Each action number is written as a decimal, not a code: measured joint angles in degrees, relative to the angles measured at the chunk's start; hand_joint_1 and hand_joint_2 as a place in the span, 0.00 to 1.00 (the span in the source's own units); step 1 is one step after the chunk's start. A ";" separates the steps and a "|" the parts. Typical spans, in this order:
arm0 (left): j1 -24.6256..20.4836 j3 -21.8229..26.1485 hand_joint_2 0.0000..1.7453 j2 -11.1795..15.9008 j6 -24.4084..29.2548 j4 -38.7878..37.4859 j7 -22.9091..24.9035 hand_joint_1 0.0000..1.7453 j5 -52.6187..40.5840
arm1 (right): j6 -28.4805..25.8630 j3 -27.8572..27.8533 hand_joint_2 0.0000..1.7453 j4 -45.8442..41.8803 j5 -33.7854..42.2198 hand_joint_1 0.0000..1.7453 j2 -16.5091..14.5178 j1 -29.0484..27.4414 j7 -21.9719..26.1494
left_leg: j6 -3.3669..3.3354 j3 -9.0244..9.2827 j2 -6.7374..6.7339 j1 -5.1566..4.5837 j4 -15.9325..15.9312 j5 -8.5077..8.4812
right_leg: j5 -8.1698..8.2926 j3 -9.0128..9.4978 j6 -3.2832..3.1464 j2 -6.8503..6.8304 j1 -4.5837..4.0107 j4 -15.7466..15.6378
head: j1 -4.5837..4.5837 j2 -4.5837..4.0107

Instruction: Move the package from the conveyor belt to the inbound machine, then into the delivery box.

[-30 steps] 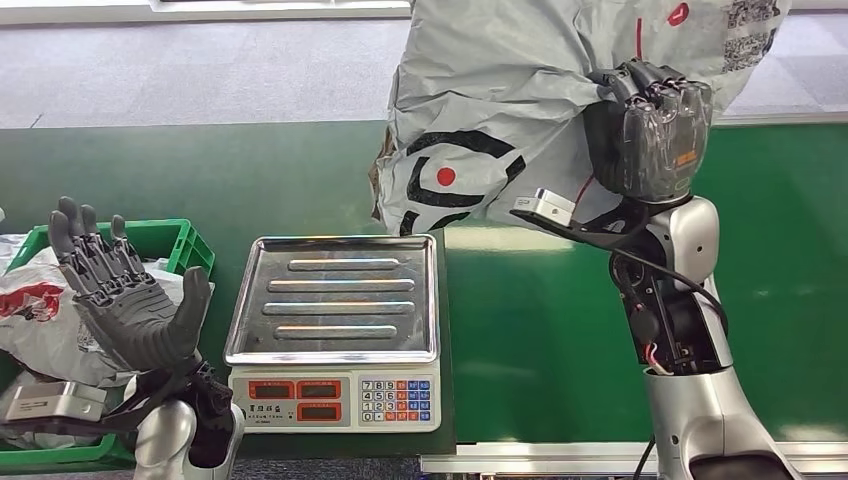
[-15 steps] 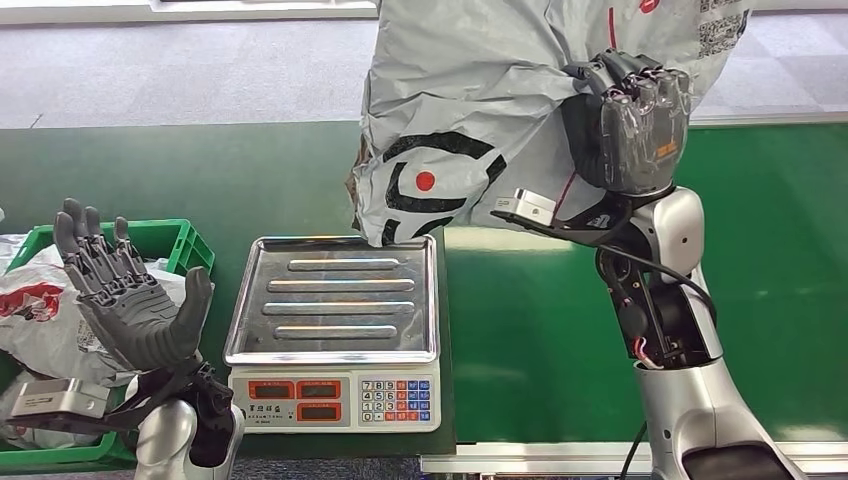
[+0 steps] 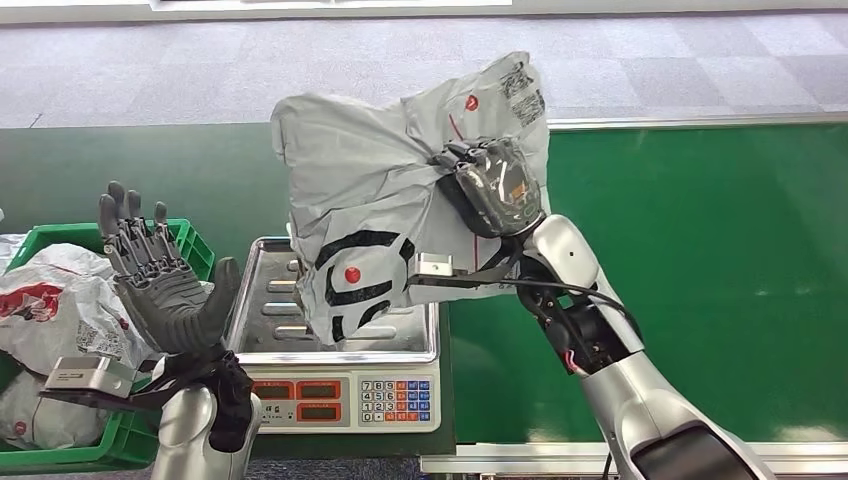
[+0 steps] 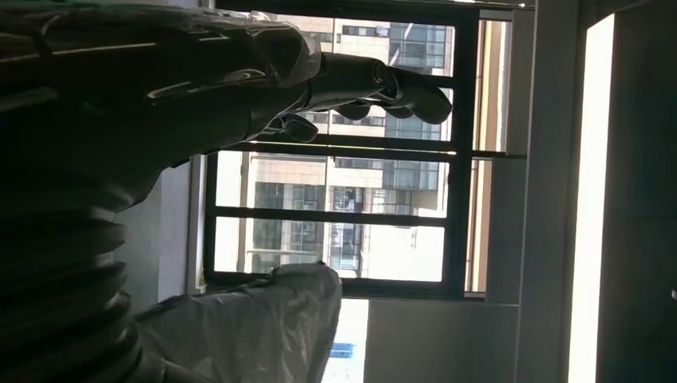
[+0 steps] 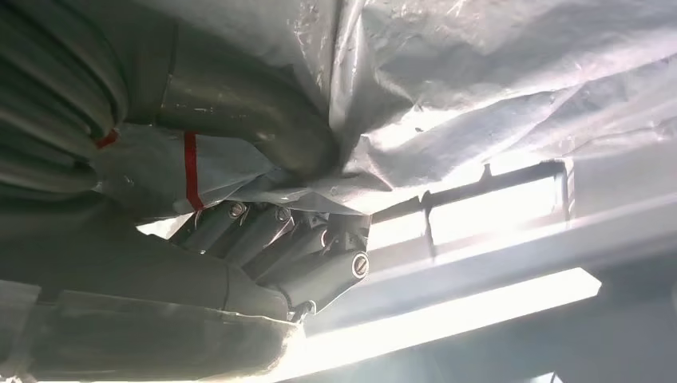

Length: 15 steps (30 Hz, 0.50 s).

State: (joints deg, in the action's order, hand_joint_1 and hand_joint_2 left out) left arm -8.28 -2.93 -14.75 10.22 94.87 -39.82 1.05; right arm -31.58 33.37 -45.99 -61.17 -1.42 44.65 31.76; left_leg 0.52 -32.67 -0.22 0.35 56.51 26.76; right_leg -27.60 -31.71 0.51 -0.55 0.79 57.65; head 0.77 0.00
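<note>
One package (image 3: 400, 200) matters here: my right hand (image 3: 492, 188) clutches its bunched grey film, and its long axis hangs down with the lower end just over the scale tray (image 3: 262, 340). My left hand (image 3: 165, 285) waits beside the tray, fingers spread and holding nothing, nearer the green crate (image 3: 190, 245).

Head view. The weighing scale (image 3: 335, 345) stands at lower centre of the frame, its tray toward the top and its keypad panel (image 3: 398, 398) along the lower edge. The conveyor belt (image 3: 700, 290) fills the right half, directly right of the scale. The package (image 3: 380, 210) hangs above the scale tray, at centre frame, overlapping the tray's upper part. The right hand (image 3: 495, 190) grips the package on its right side, its arm rising from the lower right corner. The crate (image 3: 150, 240) sits at the left edge, left of the scale, with bagged parcels (image 3: 50, 310) inside it. The left hand (image 3: 160, 285) is raised between crate and scale, fingers spread, touching nothing.
</note>
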 joint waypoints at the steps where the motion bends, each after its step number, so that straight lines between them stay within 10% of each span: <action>1: -0.21 -0.19 1.00 -0.13 0.03 -0.29 0.00 0.00 0.00 | 0.16 0.73 1.00 1.53 0.38 1.00 -0.65 -0.19 0.14 | 0.00 0.00 0.00 0.00 0.00 0.00 | 0.00 -0.01 0.00 0.00 0.00 0.00 | -0.02 0.00; 15: -1.03 -1.38 1.00 -0.37 0.08 -2.44 0.00 0.00 0.09 | 0.41 3.87 1.00 12.52 7.52 1.00 -4.61 -0.28 2.17 | 0.00 -0.03 -0.01 0.00 0.00 0.00 | 0.01 -0.03 0.00 0.00 0.00 0.00 | -0.01 0.00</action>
State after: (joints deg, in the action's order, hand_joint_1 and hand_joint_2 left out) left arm -9.30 -4.31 -15.13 10.30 92.43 -39.82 1.14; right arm -31.17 37.24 -33.47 -53.65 -6.03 44.37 33.93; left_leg 0.52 -32.70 -0.23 0.35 56.51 26.76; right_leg -27.60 -31.74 0.51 -0.55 0.79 57.65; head 0.76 0.00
